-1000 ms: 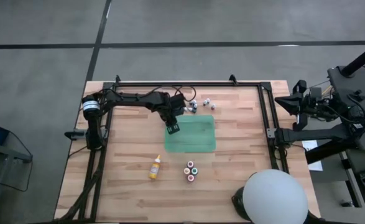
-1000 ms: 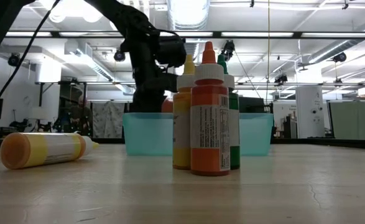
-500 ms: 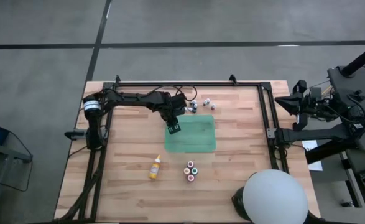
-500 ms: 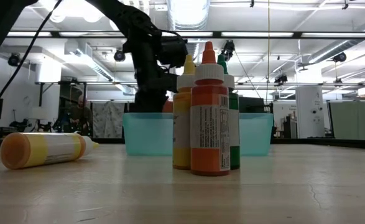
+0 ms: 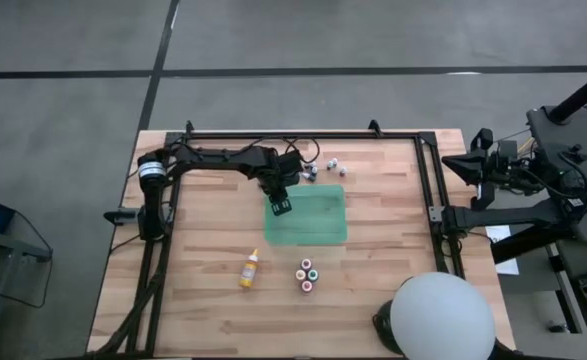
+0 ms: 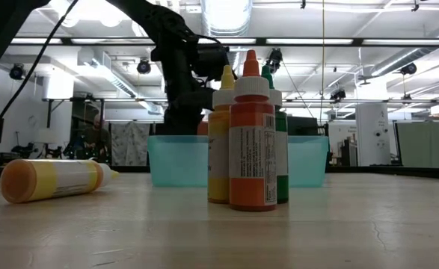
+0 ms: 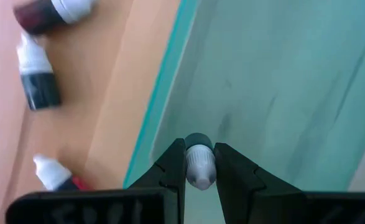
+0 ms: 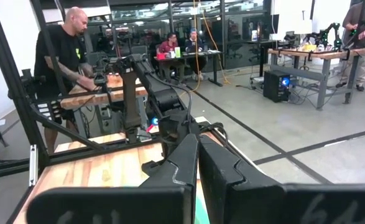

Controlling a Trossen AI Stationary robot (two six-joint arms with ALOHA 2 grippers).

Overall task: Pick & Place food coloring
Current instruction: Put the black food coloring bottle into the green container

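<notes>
My left gripper (image 5: 280,205) hangs over the left edge of the green tray (image 5: 308,215), shut on one tiny white-capped bottle (image 7: 199,163). More tiny bottles lie on the wood beyond the tray's far edge, and they also show in the left wrist view (image 7: 39,81). A cluster of small bottles (image 5: 307,274) stands upright near the table's near edge. Left of it, the yellow-orange dropper bottle (image 5: 249,268) lies on its side. My right gripper (image 8: 198,158) is shut and parked off the table's right side. My left gripper pinches the tiny bottle between its two fingers at the white cap (image 7: 199,169). The darker body (image 7: 198,139) shows beyond the fingertips. The fingers come from above, pointing down. The bottle is lifted clear, above the tray's floor just inside its left wall.
The tray has low walls (image 6: 182,161). A black frame rail (image 5: 303,134) borders the table's far and side edges. A white dome (image 5: 441,315) sits at the near right corner. Bare wood lies right of the tray. People stand in the room behind (image 8: 67,56).
My left gripper has crept slightly toward the table's right, over the tray, and is still shut on the tiny bottle.
</notes>
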